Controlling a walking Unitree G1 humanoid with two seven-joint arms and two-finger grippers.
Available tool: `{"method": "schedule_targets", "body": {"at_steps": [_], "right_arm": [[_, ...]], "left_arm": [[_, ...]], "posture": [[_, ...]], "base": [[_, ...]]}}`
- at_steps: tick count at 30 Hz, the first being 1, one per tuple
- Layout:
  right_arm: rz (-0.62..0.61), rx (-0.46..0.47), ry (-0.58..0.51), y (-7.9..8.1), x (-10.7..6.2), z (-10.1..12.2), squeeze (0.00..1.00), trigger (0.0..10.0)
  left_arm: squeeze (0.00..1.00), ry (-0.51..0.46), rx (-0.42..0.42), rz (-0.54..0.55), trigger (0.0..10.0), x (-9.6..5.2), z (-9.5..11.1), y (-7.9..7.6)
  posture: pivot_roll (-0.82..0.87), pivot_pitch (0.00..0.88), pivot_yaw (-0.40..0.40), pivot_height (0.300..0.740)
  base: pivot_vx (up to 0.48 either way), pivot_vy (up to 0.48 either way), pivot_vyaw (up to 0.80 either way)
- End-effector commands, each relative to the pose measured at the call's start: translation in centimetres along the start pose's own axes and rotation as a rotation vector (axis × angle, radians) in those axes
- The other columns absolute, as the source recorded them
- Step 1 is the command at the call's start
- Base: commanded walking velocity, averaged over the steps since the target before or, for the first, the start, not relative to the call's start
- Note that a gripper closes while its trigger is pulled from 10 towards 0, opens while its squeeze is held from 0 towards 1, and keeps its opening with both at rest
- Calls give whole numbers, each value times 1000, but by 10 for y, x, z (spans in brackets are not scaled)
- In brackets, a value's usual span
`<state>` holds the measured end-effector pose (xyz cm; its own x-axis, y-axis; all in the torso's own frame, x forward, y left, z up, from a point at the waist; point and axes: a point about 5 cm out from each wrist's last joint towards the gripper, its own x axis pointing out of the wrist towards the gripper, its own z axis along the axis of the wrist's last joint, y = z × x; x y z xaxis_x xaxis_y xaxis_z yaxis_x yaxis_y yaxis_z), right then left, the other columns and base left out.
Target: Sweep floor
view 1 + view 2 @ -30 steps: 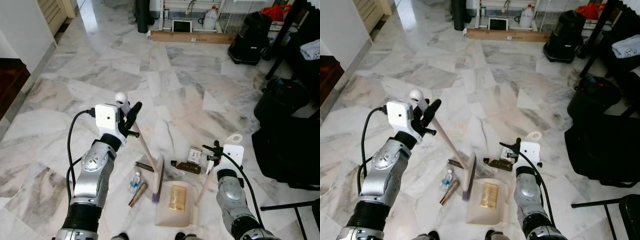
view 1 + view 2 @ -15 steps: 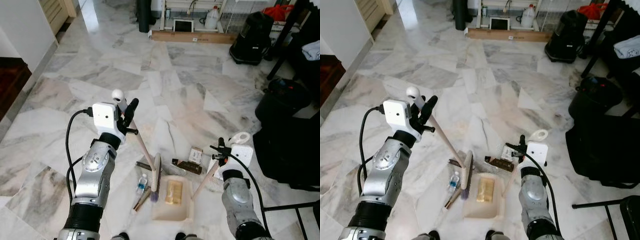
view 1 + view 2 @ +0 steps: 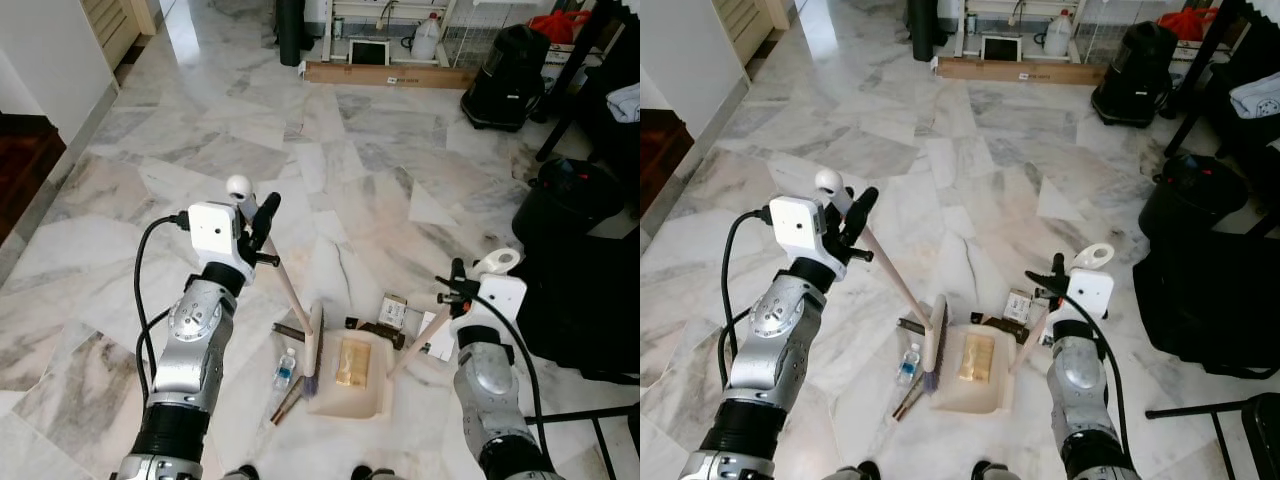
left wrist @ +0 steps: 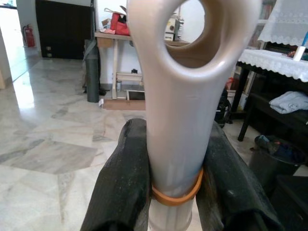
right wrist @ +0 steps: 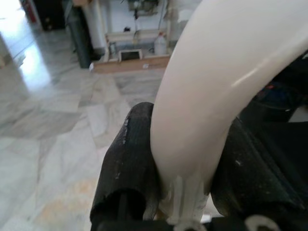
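Grippers: left gripper [image 4: 174,192] clamped on 1 broom [image 3: 314,345], right gripper [image 5: 180,190] on 1 dustpan [image 3: 352,375] w/ 1 packet [image 3: 352,361].

Grey-veined white marble floor [image 3: 380,180]; cream dustpan [image 3: 350,385] holding a golden packet [image 3: 352,361]; beige broom handle [image 4: 178,110] between black fingers [image 4: 122,187].

left arm [image 3: 190,350] raised, jaws clamped | right arm [image 3: 487,385] bent low, jaws apparently clamped
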<state>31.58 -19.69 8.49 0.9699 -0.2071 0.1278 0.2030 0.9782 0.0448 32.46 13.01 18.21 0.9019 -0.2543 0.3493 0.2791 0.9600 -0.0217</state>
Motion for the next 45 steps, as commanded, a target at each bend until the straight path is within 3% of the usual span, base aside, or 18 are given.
{"method": "schedule_targets", "body": {"at_steps": [1,12,19,29,33,39,45], "right_arm": [[-22,17,-81,-4,9,19,0,10000],[-38,105,-124,4,18,38,0,10000],[-3,157,-145,14,20,50,0,10000],[31,142,-137,14,17,55,0,10000],[42,135,-121,13,15,54,0,10000],[52,128,-108,15,14,52,0,10000],[61,132,-107,18,14,53,0,10000]], "left_arm": [[0,-54,1,-9,10000,3,9,-3],[0,-54,18,4,10000,2,8,-1],[0,-28,101,-8,10000,-7,2,1],[0,-66,152,-1,10000,-7,13,5],[0,-169,144,67,10000,-4,36,12],[0,-221,118,96,10000,0,52,18],[0,-164,171,71,10000,-7,38,16]], "posture": [[30,145,-24,740],[30,149,-23,740],[34,154,-23,740],[34,153,-25,740],[35,149,-29,740],[39,146,-31,740],[37,128,-28,740]], "base": [[0,0,0],[0,0,0],[0,0,0],[0,0,0],[0,0,0],[0,0,0],[0,0,0]]}}
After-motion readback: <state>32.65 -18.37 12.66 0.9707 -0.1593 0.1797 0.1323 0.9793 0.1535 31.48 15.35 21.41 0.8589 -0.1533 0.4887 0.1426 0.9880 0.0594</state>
